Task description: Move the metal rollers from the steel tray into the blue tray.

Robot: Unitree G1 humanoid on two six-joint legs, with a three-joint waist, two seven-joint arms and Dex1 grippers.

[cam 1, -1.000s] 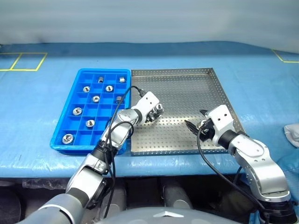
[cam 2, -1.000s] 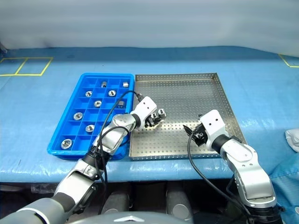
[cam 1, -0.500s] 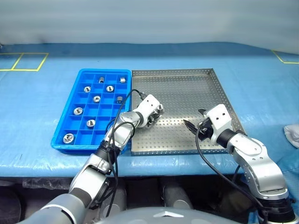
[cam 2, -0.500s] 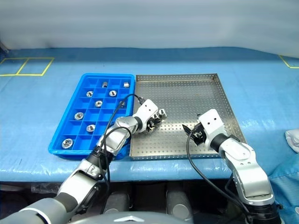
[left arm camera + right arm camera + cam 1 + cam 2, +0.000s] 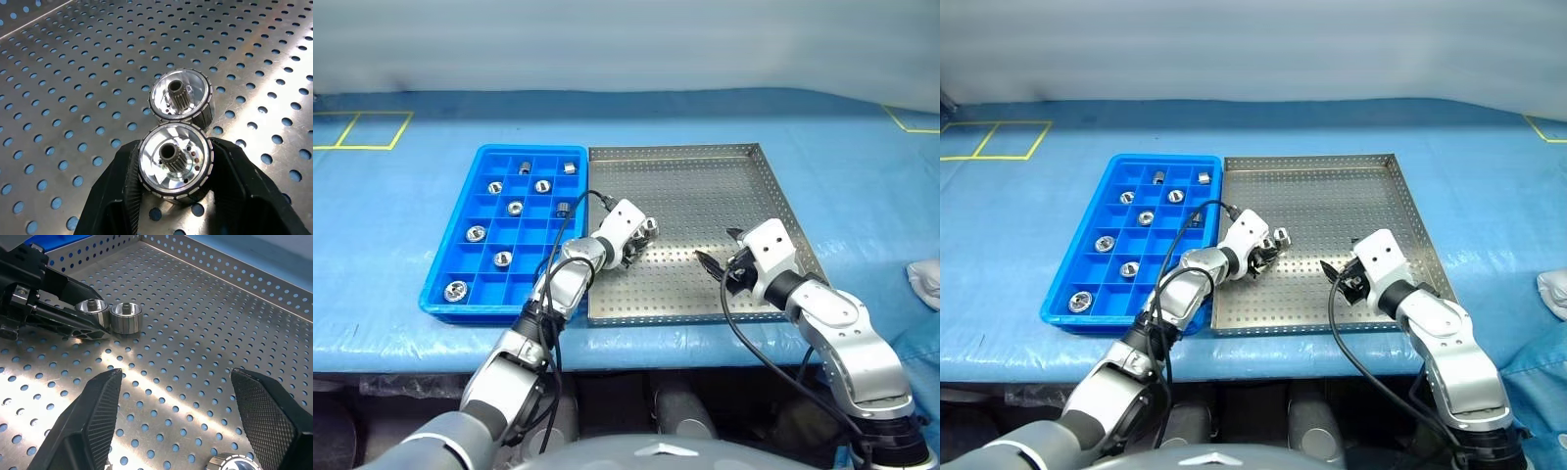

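On the steel tray [image 5: 724,196], one metal roller [image 5: 174,162] is clamped by the left end effector [image 5: 173,196]; a second roller [image 5: 181,98] lies touching it. Wide-spread, the right end effector [image 5: 181,416] is held empty above the tray floor; several rollers [image 5: 515,207] are seated in the blue tray [image 5: 460,211].

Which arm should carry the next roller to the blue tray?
Left. The left gripper already clasps a metal roller on the steel tray, right beside the blue tray. The right gripper stands open, farther away.
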